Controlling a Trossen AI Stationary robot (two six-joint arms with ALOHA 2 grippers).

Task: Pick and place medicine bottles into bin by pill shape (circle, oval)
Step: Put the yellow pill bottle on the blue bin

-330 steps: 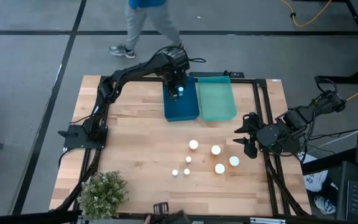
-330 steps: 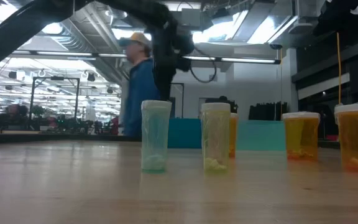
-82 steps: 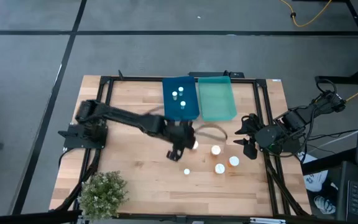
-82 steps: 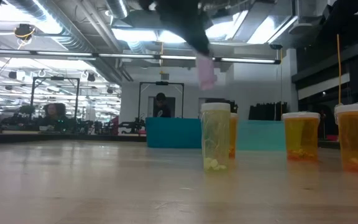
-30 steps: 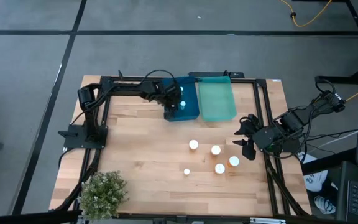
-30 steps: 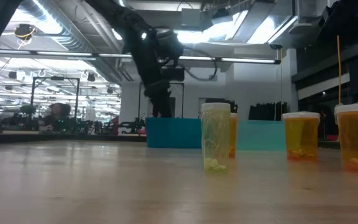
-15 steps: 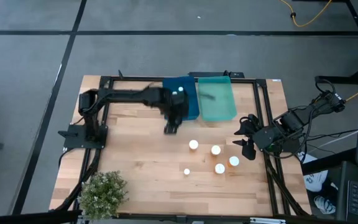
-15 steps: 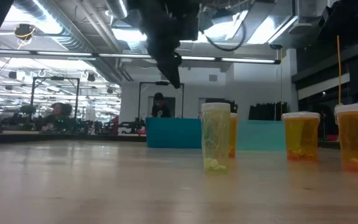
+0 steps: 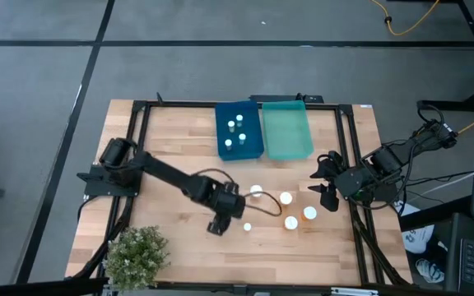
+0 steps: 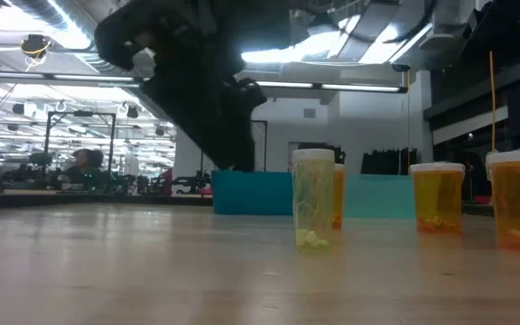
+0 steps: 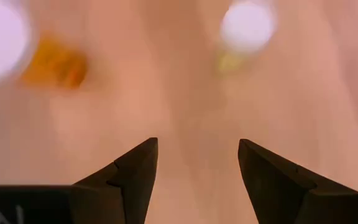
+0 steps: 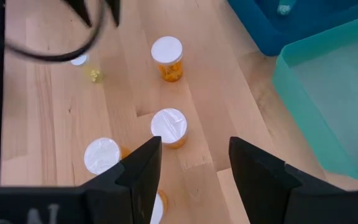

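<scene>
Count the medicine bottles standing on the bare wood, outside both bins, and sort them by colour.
Amber-orange bottles: 4
Small whitish bottle: 1
Total: 5

We list: one light wooden table [image 9: 171,148]; one green potted plant [image 9: 135,255] at its near left corner; one black frame rail [image 9: 346,148] bordering the tabletop; grey floor [image 9: 39,99] beyond.
</scene>
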